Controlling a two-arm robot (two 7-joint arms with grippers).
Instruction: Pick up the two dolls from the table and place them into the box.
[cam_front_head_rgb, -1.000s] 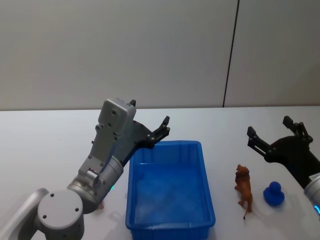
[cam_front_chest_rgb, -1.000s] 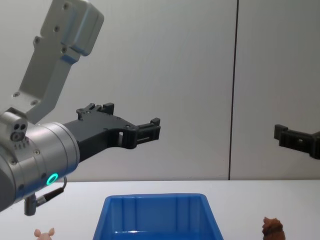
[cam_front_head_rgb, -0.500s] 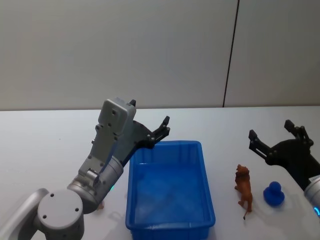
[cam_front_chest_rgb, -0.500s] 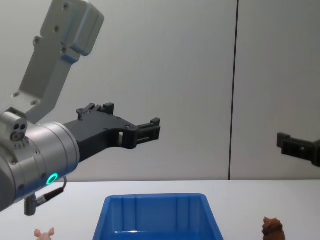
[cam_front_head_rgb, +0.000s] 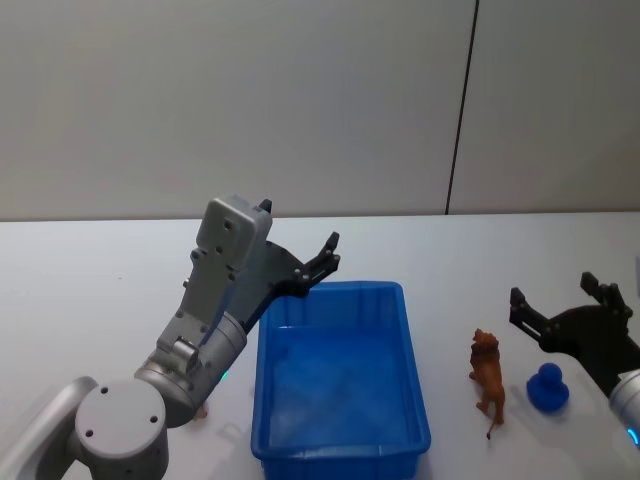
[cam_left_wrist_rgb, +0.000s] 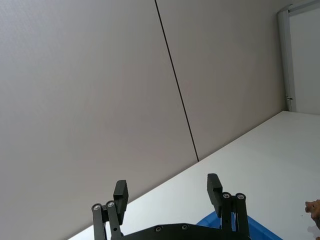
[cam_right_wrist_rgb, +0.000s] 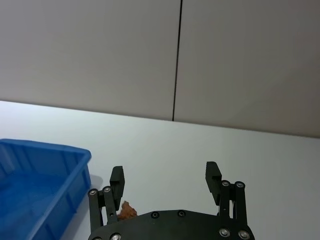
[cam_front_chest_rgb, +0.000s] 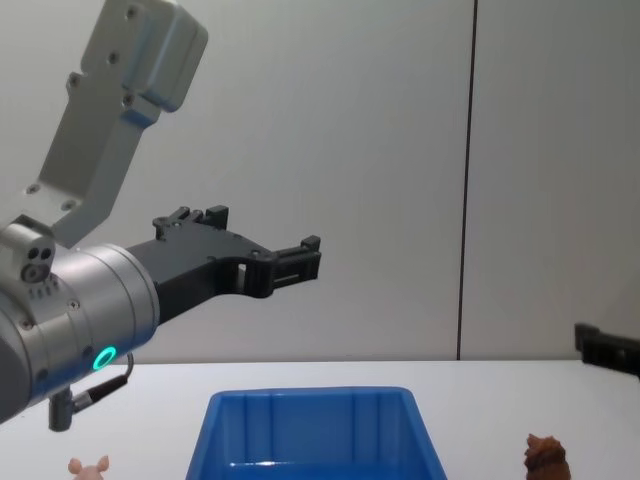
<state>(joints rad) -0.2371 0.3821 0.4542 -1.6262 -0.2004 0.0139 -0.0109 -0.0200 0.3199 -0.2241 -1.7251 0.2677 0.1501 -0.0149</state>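
The blue box (cam_front_head_rgb: 414, 372) stands on the white table (cam_front_head_rgb: 90, 275) in front of me. To its right stands the brown doll (cam_front_head_rgb: 488, 378), also seen in the chest view (cam_front_chest_rgb: 546, 456) and between my right gripper's fingers in the right wrist view (cam_right_wrist_rgb: 127, 211). The pink doll (cam_front_chest_rgb: 90, 466) sits left of the box, mostly hidden under my left arm in the head view. My left gripper (cam_front_head_rgb: 328, 256) hovers open above the box's back left corner (cam_left_wrist_rgb: 167, 190). Open as well, my right gripper (cam_front_head_rgb: 553, 296) hangs above and behind the brown doll (cam_right_wrist_rgb: 165, 176).
A small blue duck figure (cam_front_head_rgb: 547, 387) sits just right of the brown doll, below my right gripper. A grey wall with a dark vertical seam (cam_front_head_rgb: 460, 110) backs the table. Bare tabletop stretches behind the box.
My right gripper has sunk lower and drawn to the right, nearer the brown doll and the duck. The left arm, the dolls and the box have stayed put.
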